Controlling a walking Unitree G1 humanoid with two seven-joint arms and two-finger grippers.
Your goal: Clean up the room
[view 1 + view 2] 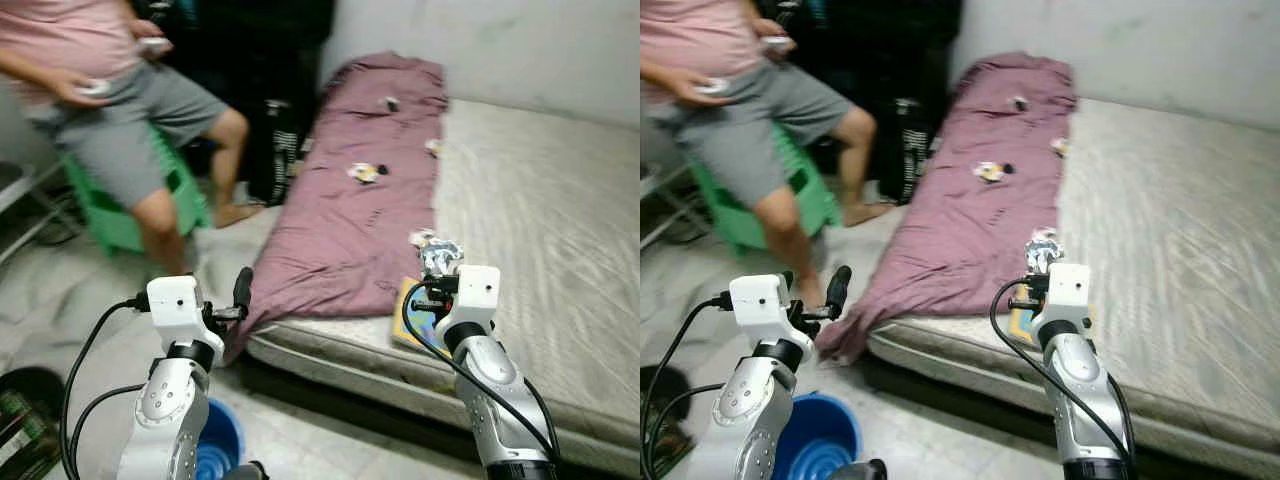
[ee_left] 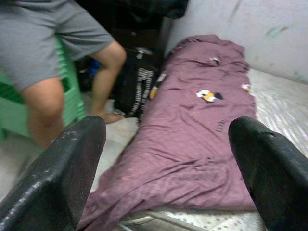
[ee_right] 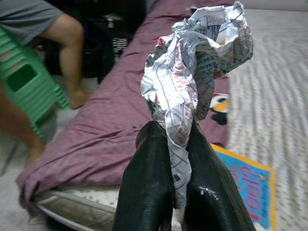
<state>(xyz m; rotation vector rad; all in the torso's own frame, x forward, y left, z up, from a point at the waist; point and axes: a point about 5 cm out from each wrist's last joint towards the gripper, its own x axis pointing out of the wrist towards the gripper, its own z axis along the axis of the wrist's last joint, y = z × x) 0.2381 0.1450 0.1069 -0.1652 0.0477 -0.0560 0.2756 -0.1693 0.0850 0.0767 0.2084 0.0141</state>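
Crumpled white printed paper point(image 3: 192, 72) stood pinched between the black fingers of the right pincer point(image 3: 179, 159), raised over the near edge of the bed's pale mattress point(image 1: 540, 200). Beside it lay a mauve blanket point(image 1: 350, 210). The left pincer point(image 2: 168, 163) gaped wide above the floor, near a blue plastic bucket point(image 1: 815, 440).

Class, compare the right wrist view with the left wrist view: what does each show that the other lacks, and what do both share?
Right wrist view alone: the right gripper shut on a crumpled printed paper, and a colourful booklet on the bare mattress.

Left wrist view alone: the left gripper, fingers wide apart and empty, and a black bag on the floor.

Both: the purple blanket, the green stool, and a person's bare leg.
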